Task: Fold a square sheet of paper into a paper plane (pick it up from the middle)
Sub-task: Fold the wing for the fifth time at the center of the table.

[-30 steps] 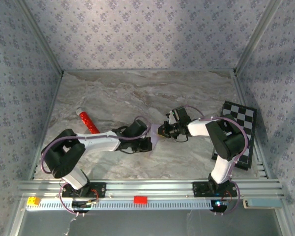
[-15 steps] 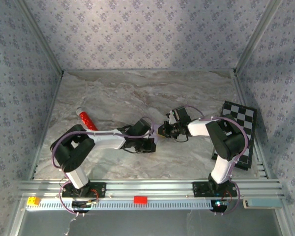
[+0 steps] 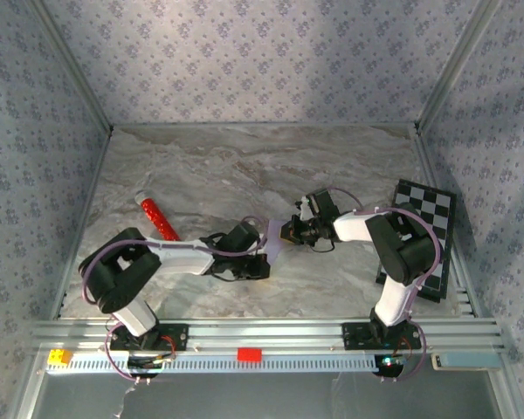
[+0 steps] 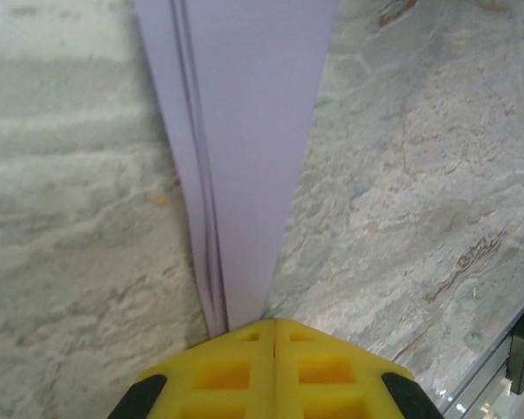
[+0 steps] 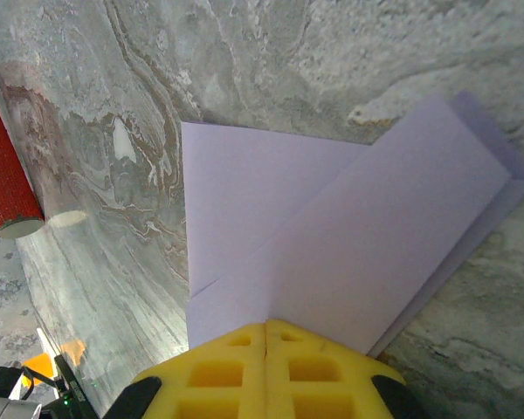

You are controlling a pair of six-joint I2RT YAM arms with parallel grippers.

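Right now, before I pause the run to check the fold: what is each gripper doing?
Left gripper: shut on the paper plane.
Right gripper: shut on the paper plane.

Two arms, the left arm [image 3: 179, 255] and the right arm [image 3: 402, 249], carry one gripper apiece: the left gripper [image 4: 273, 327] and the right gripper [image 5: 266, 330]. One paper plane [image 3: 275, 237] lies near the centre of the table [image 3: 244, 166]. One red cylinder [image 3: 157, 218] lies at nine o'clock and one checkered board [image 3: 428, 214] at three. Two small blocks sit on the rail [image 3: 332, 360] — one yellow block [image 3: 59, 357] at seven, one red block [image 3: 249, 353] at six.
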